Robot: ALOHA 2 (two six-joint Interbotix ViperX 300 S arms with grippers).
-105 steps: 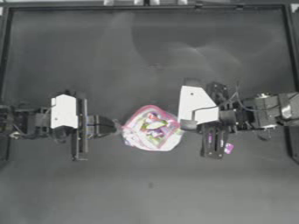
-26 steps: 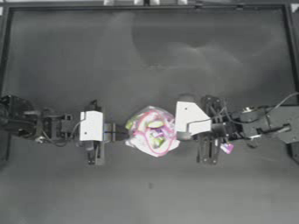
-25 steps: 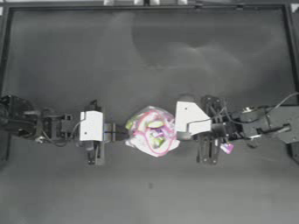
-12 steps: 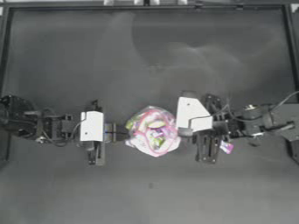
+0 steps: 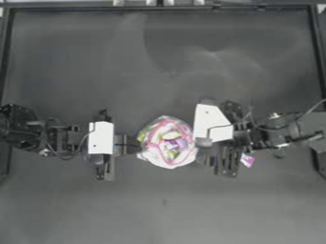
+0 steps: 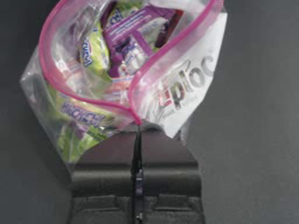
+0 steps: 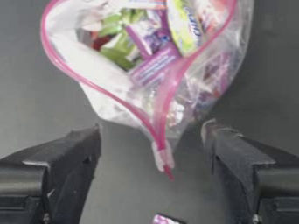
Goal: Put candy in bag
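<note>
Dark table (image 5: 166, 62), one bag (image 5: 167, 143) mid-surface, mouth gaping. Left gripper (image 6: 137, 131) pinches its seal corner; right gripper (image 7: 156, 144) spread wide around the other. One candy (image 5: 247, 160), probably lying on the table beside the right arm.

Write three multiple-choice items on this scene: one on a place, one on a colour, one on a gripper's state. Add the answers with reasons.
1. Where does the loose candy lie?
A. inside the bag
B. on the table under the right arm
C. beside the left arm

2. What colour is the seal strip of the bag?
A. pink
B. blue
C. green

3. How does the left gripper stand?
A. wide open
B. shut on the bag
C. shut on the candy

Answers:
1 B: the top view shows it on the table by the right arm, outside the bag.
2 A: both wrist views show pink.
3 B: the left wrist view shows its jaws pinching the seal's end; the right gripper is open.
</note>
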